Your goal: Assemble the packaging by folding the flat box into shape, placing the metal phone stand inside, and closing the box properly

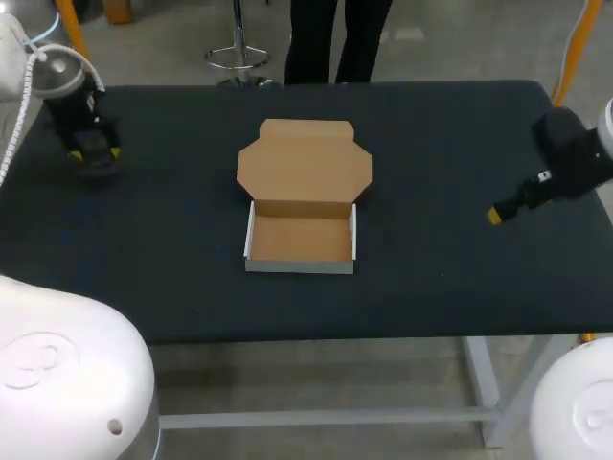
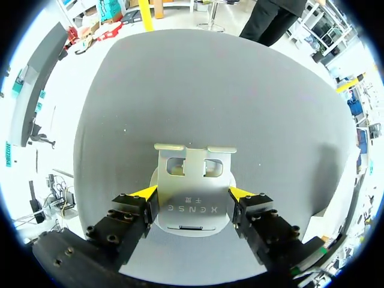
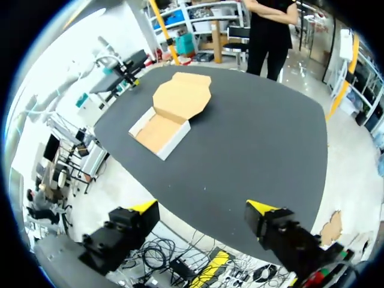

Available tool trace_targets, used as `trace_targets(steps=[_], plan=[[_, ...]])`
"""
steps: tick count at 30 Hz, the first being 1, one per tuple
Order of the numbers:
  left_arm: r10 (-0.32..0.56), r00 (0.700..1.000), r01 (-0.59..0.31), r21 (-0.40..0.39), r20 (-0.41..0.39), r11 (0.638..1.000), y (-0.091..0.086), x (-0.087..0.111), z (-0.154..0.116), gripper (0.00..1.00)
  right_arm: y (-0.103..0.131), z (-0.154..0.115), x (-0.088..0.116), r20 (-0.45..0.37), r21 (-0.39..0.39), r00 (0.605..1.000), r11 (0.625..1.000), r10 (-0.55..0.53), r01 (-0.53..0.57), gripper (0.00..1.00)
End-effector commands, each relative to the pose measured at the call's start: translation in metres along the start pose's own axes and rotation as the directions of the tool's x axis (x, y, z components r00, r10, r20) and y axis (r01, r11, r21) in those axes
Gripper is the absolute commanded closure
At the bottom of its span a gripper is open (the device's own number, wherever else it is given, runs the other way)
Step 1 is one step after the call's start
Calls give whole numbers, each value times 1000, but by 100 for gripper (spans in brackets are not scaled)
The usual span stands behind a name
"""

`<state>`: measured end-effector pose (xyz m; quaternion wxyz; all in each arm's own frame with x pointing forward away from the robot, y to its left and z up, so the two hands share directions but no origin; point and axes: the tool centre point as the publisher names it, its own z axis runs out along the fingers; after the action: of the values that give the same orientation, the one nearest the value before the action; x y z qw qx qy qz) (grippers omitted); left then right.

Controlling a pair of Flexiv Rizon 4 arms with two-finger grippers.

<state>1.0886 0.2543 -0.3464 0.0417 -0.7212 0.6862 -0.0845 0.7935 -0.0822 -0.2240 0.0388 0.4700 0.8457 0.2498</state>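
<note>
The black table point(image 1: 431, 144) carries the open cardboard box point(image 1: 301, 240) at its middle. The box's tray is folded up and its lid flap point(image 1: 304, 163) lies flat behind it, well apart from both grippers. Near the far left corner the metal phone stand point(image 2: 191, 207) is held above the table between the fingers of the left gripper point(image 2: 193, 195), which press its base from both sides; that arm points steeply down. The right gripper point(image 3: 204, 210) hangs spread wide and empty above the table's right side, slanted toward the box.
</note>
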Motion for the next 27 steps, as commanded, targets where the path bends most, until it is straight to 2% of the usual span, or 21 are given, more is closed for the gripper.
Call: trace_targets(steps=[1, 5, 7, 15, 27], plan=[[10, 1000, -10, 65, -1, 998, 34, 5, -31, 100, -8, 6, -5, -41, -74, 992, 991, -118, 115, 0], [33, 999, -33, 61, 1, 998, 51, 11, -40, 100, -8, 11, -2, -99, -111, 968, 969, -231, 220, 0], [41, 999, -41, 61, 4, 997, 59, 14, -45, 100, -8, 16, -1, -113, -101, 956, 961, -270, 259, 0], [80, 997, -81, 50, 19, 995, 82, 24, -56, 100, 2, 44, 2, -172, -113, 909, 925, -379, 364, 0], [90, 995, -91, 39, 36, 995, 91, 21, -67, 100, 24, 87, 7, -202, -86, 875, 898, -440, 432, 0]])
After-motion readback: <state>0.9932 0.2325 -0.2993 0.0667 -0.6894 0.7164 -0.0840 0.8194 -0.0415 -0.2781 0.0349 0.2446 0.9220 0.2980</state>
